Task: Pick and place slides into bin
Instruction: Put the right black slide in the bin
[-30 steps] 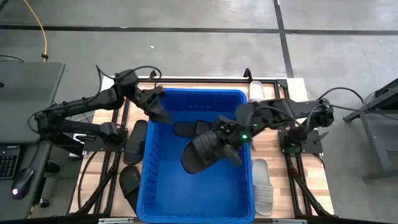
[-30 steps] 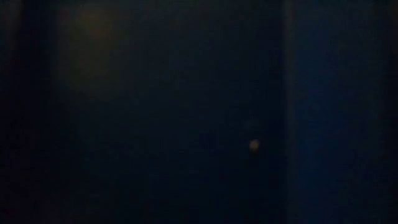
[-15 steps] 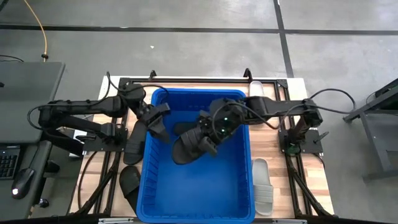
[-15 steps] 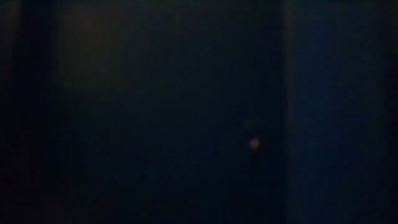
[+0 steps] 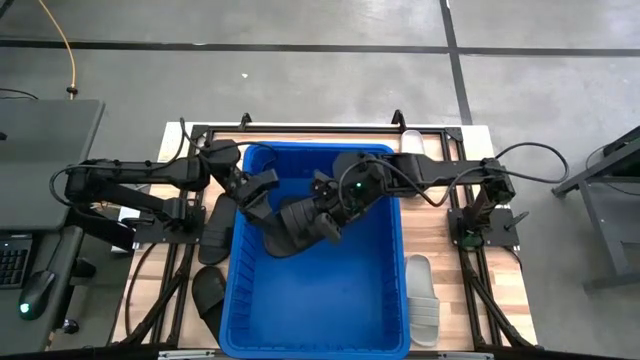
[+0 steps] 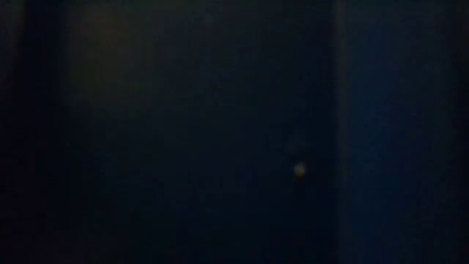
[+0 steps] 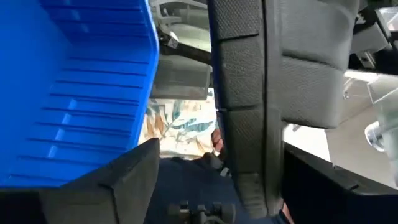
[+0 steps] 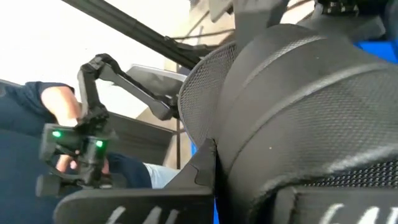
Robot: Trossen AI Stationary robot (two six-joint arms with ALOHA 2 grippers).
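The blue bin point(image 5: 312, 300) stands mid-table. My right gripper point(image 5: 328, 212) reaches over its far half, shut on a matte black slide point(image 5: 288, 222) that points toward the bin's left wall. The slide fills much of the right half of the right wrist view point(image 8: 298, 112). My left gripper point(image 5: 258, 195) is open just inside the bin's far left corner, at the slide's free end. In the left wrist view the slide's textured sole point(image 7: 239, 93) stands between its fingers point(image 7: 118, 180); I cannot tell whether they touch it. The low view is dark. My right gripper holds the black slide at the end nearer the bin's right wall point(image 5: 318, 214), coming slanting from the table's far right. The gripper and the slide hide the place of contact. The slide is lifted above the bin's floor and tilted.
Two black slides point(image 5: 216, 228) point(image 5: 208, 293) lie on the table left of the bin. A pale slide point(image 5: 421, 300) lies to its right, and another pale one point(image 5: 412, 144) lies at the far right corner. A person point(image 8: 37, 124) shows beyond the table.
My right gripper has carried the black slide over the bin toward the table's left and far edges, and the slide has turned so that its free end points at the left wall. My left gripper has moved slightly toward the near edge, down into the bin's corner beside the slide.
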